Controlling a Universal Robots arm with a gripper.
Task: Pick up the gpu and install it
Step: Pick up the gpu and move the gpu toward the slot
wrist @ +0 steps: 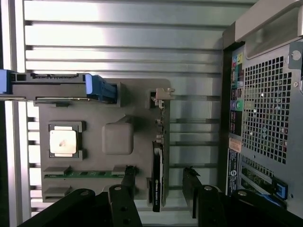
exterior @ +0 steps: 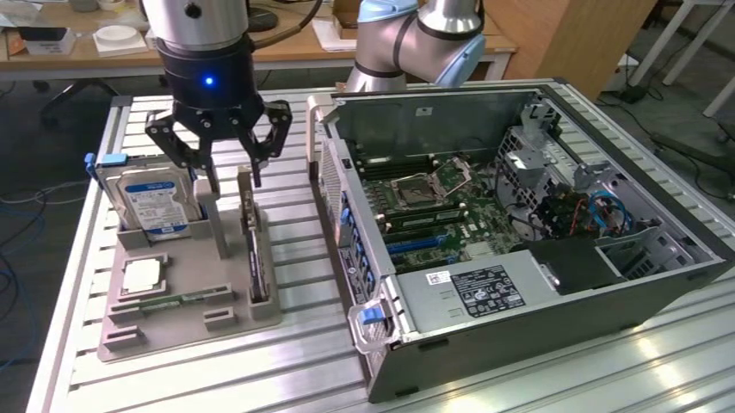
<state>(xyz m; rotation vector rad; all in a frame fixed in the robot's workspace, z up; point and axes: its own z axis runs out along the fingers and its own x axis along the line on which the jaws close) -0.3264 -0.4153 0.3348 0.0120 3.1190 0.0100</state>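
The gpu [exterior: 254, 249] is a thin black card standing on edge in a slot of the grey parts tray [exterior: 172, 334], its silver bracket [exterior: 243, 185] at the far end. My gripper [exterior: 230, 178] hangs open just above the card's bracket end, apart from it. In the wrist view the gpu [wrist: 157, 177] lies between the two black fingers [wrist: 127, 187], with its bracket [wrist: 162, 97] further along. The open computer case [exterior: 517, 224] lies at the exterior view's right, motherboard [exterior: 436, 206] exposed.
A hard drive [exterior: 150, 200] with a blue-white label stands in the tray beside the gripper. A silver processor [exterior: 140, 275] lies flat and a green memory stick [exterior: 184, 301] stands on edge in the tray. The case's rear panel [wrist: 267, 113] stands close to the gpu. A slatted metal table [exterior: 310, 361] carries everything.
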